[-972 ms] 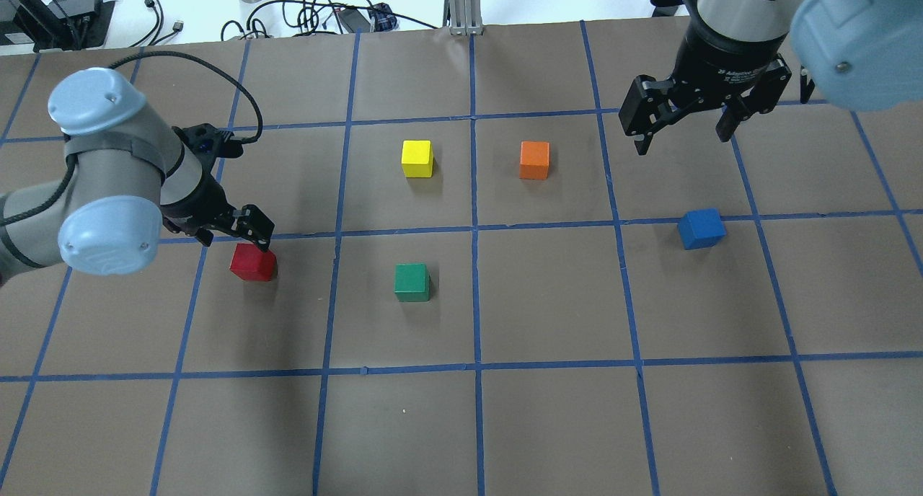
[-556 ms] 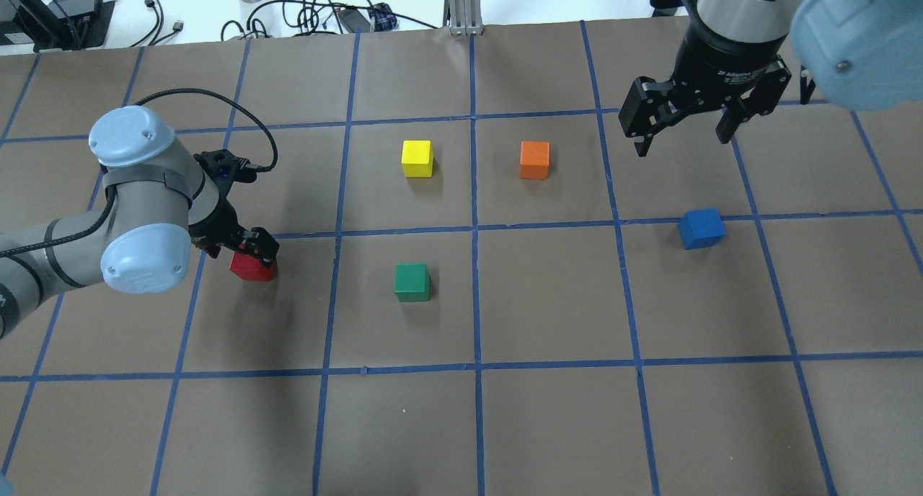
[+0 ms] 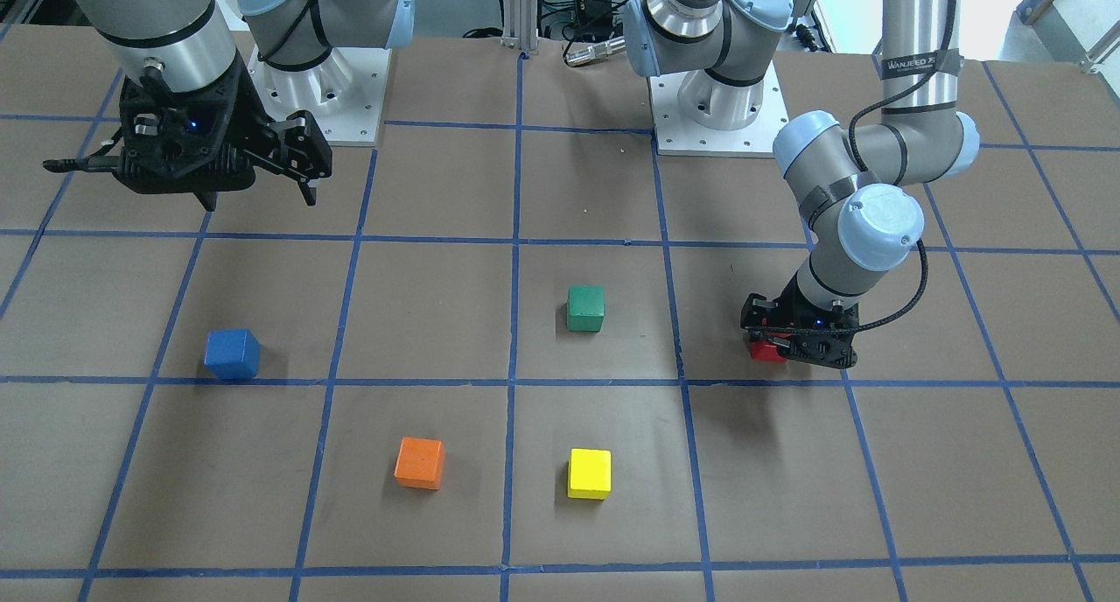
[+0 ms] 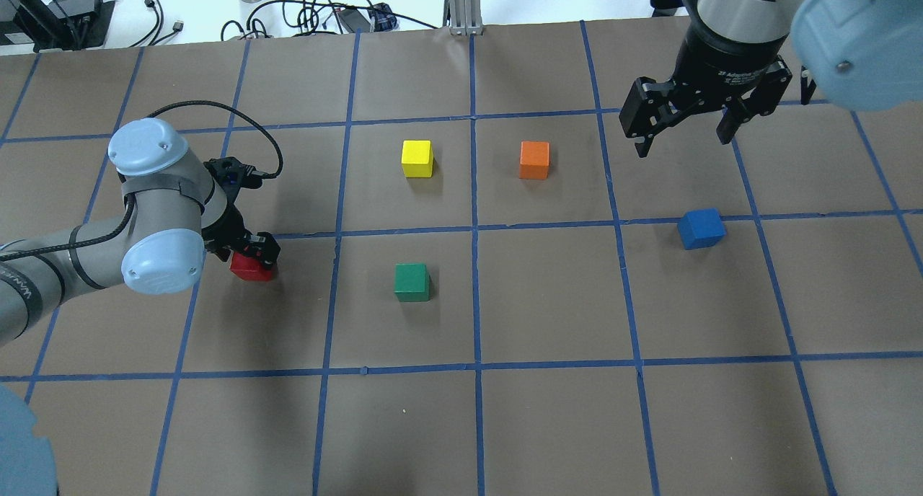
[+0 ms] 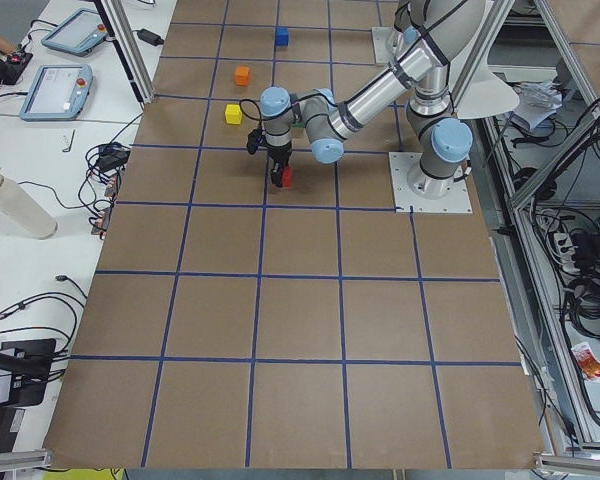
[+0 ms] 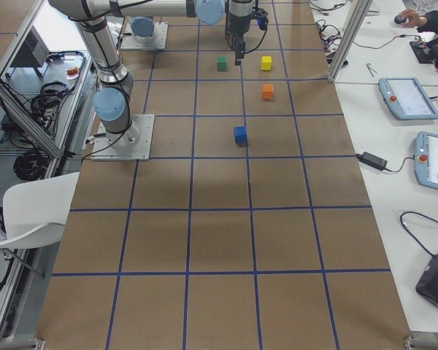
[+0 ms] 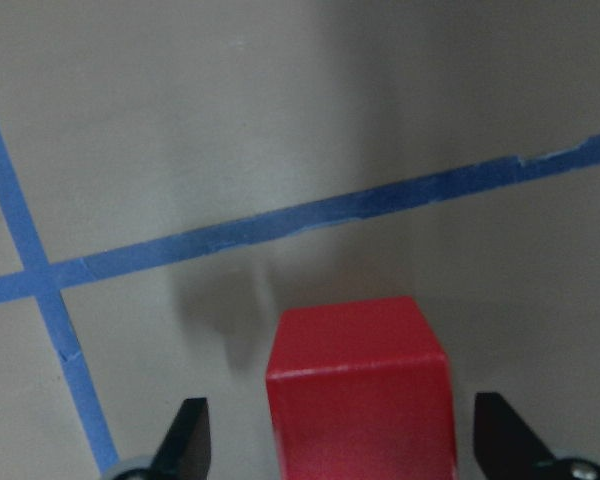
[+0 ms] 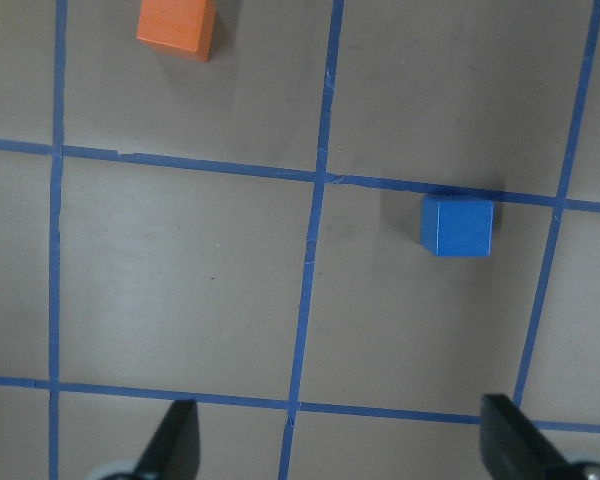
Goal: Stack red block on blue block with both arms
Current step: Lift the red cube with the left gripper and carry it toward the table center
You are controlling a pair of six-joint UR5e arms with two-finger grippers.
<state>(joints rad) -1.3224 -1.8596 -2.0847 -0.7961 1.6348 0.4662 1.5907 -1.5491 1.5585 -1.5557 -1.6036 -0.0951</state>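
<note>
The red block [image 4: 249,268] sits on the brown table at the left. My left gripper [image 4: 254,254] is low over it. In the left wrist view the red block [image 7: 358,390] stands between the two spread fingertips [image 7: 188,440], with a gap on each side, so the gripper is open around it. The blue block [image 4: 701,228] sits alone at the right and shows in the right wrist view [image 8: 458,226]. My right gripper [image 4: 683,130] hangs open and empty, high above the table, behind the blue block.
A green block [image 4: 412,282] sits to the right of the red one. A yellow block [image 4: 417,158] and an orange block [image 4: 534,159] sit farther back near the middle. Blue tape lines grid the table [image 4: 548,301].
My left arm has swung in and lowered, so its open gripper has come from above the red block to down around it. The right arm and all blocks have stayed put.
</note>
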